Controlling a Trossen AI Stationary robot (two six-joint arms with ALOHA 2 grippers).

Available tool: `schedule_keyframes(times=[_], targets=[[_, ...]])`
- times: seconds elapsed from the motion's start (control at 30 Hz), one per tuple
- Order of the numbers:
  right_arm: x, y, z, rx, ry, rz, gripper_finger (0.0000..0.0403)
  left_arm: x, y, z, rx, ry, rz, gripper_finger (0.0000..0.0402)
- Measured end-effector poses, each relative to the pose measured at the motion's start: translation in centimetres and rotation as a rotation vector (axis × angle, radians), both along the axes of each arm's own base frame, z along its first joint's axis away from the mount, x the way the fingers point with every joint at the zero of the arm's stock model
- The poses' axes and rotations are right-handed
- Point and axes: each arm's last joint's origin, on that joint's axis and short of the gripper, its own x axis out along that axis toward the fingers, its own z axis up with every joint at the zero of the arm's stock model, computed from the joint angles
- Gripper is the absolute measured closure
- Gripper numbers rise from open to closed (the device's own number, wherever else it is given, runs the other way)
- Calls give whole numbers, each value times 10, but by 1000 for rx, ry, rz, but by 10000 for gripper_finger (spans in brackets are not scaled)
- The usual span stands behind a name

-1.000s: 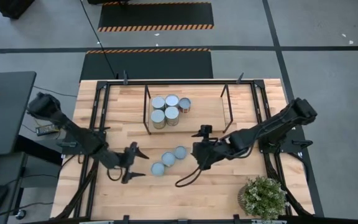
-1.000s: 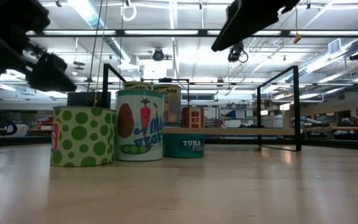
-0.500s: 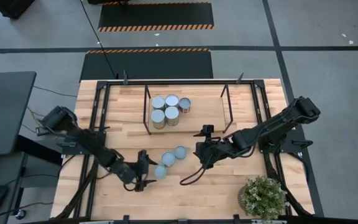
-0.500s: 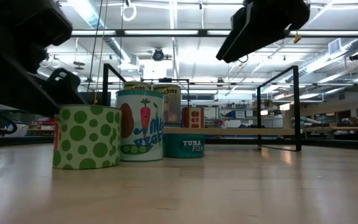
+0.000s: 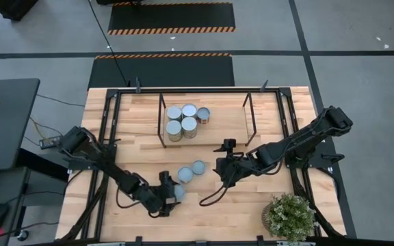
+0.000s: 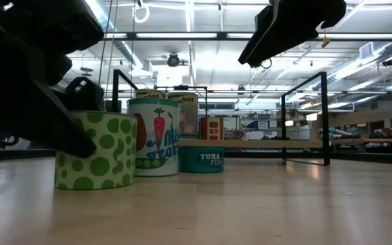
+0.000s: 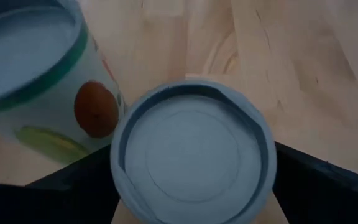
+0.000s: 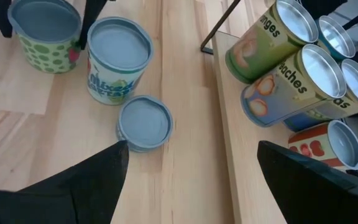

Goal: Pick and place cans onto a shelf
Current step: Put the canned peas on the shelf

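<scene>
A green-dotted can (image 6: 104, 153) stands on the table nearest the front edge, and my left gripper (image 5: 170, 195) is shut on it. The can also shows in the left wrist view (image 7: 194, 158) and the right wrist view (image 8: 45, 31). A vegetable-label can (image 5: 185, 175) and a low tuna can (image 5: 198, 167) stand on their bases just behind it. Several more cans (image 5: 183, 119) stand on the dark-rod shelf (image 5: 161, 126) at the back. My right gripper (image 5: 219, 171) is open and empty, raised above the table to the right of the tuna can. My left gripper pinches the green-dotted can between its two fingers, one on each side of the can's wall just below the rim (image 7: 118, 180). The fingers slant down from the table's left. The can stands upright with its base on the table (image 6: 94, 185).
A potted plant (image 5: 289, 217) stands at the near right corner. Black table rails (image 5: 108, 130) run along both sides. The shelf's posts (image 6: 325, 116) rise at the back. Bare wood lies in front of the cans and between the cans and the plant.
My left gripper has gone toward the table's right and near edges, coming down to the green-dotted can until its fingers lie on both sides of it. The can has slid a little toward the near edge and stays upright.
</scene>
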Motion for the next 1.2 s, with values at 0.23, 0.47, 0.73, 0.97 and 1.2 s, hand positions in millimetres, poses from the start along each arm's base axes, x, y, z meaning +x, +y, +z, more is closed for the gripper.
schedule_keyframes(times=[0.23, 0.47, 0.73, 0.97, 1.2], targets=[[-1, 0, -1, 2, 14, -1, 39, 9, -6, 13, -14, 69, 38, 101], [-5, -1, -4, -12, 66, -4, 39, 31, -17, 49, -112, 101, 38, 112], [-23, -11, 6, 16, 28, -21, 39, 66, -4, 104, -18, 99, 57, 108], [-47, -30, 3, 279, -227, 24, 39, 100, 43, 124, 213, -7, 120, 107], [-62, -50, -5, 499, -436, -58, 39, 120, 79, 137, 449, -95, 148, 107]])
